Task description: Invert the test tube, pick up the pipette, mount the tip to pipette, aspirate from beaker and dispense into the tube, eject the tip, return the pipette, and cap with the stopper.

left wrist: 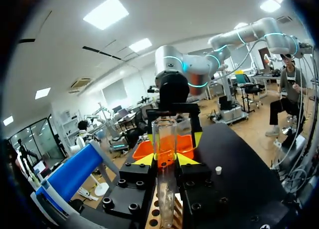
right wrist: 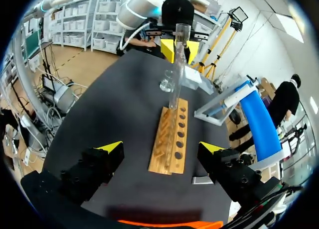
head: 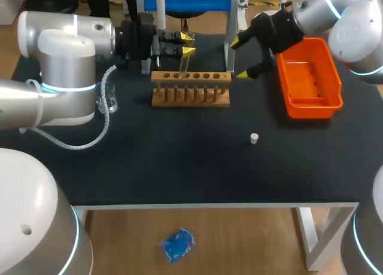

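Black table (head: 179, 167), wooden rack (head: 190, 97), left hand (head: 187, 45) gripping test tube (head: 183, 64)

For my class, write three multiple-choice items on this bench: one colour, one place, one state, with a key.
1. The bin is: A blue; B orange; C green.
2. The white stopper lies: A in the bin; B on the table; C on the bin's rim.
3. The right gripper is: A shut on the stopper; B shut on the bin's rim; C open.
Key: B, its walls are orange; B, it sits on bare tabletop; C, its fingers stand apart, nothing between.
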You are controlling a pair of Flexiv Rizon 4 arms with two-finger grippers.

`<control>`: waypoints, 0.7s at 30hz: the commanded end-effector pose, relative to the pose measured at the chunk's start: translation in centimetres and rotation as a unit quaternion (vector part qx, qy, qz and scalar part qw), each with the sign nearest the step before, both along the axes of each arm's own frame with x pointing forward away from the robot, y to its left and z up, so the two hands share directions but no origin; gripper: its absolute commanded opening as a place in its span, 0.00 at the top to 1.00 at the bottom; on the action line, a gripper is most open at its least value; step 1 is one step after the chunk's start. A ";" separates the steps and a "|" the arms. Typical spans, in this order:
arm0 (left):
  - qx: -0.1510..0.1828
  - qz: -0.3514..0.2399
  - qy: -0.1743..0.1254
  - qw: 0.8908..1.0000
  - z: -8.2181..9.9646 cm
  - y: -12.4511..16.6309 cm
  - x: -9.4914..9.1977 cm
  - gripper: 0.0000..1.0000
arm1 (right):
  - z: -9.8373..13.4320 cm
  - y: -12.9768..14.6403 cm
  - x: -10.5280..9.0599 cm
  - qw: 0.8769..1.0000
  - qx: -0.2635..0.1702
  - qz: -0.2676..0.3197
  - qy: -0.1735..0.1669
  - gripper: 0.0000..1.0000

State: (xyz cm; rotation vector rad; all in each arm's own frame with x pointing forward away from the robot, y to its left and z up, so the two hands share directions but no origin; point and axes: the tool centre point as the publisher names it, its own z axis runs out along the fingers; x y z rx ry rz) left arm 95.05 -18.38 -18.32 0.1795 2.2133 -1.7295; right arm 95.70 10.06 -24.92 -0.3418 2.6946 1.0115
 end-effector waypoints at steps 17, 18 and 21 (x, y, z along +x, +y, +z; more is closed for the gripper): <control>-0.053 -0.020 0.042 0.998 -0.2 -2.1 4.1 1.00 | -3.6 -1.1 1.6 0.995 0.040 -0.031 0.085 0.00; -0.053 -0.020 0.043 0.997 -0.3 -2.1 4.1 1.00 | -3.8 -1.0 1.6 0.995 0.040 -0.031 0.084 0.00; -0.054 -0.022 0.046 0.997 -0.5 -2.2 4.3 1.00 | -4.2 -0.7 1.6 0.995 0.041 -0.036 0.080 0.00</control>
